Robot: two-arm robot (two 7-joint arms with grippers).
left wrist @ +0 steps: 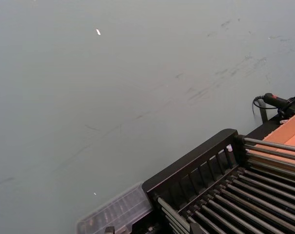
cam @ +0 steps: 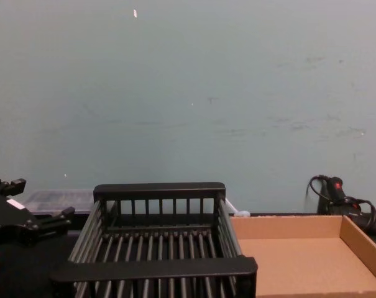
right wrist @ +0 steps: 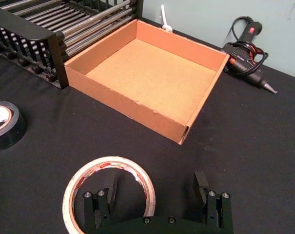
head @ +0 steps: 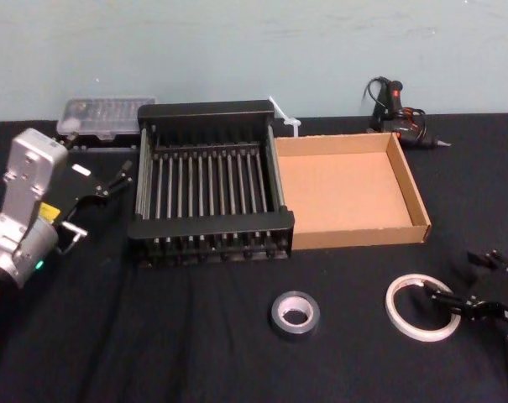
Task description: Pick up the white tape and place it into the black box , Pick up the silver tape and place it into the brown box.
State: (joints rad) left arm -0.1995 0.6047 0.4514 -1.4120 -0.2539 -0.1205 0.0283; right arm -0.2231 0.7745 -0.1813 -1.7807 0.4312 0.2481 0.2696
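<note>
On the near right of the bench (head: pixel 153 353), a black-covered table: we see the white tape (head: pixel 393 309) (right wrist: pixel 110 162), a wide, thin ring of see-through whitish tape with red print inside. It lies flat in front of the brown box (head: pixel 354 237), a low cardboard tray.
How the white tape will feel, we think: light and fairly stiff. Its band is thin and smooth, so it may slip, and a hard squeeze could bend it.
Where to hold it: across the band, one side in the hole and one outside.
Our right gripper (head: pixel 451 275) (right wrist: pixel 153 187): still above the ring, jaws spread wide, neither one in the hole yet. They do not touch it yet.
Our right arm: it comes in from the right edge, low over the bench.
Where the silver tape (head: pixel 294 332) (right wrist: pixel 13 136) is: this small, thick grey roll lies flat, left of the white ring and in front of the black box (head: pixel 203 111), a barred plastic crate.
Our left gripper (head: pixel 115 178): parked up left of the black box, jaws apart, holding nothing.
</note>
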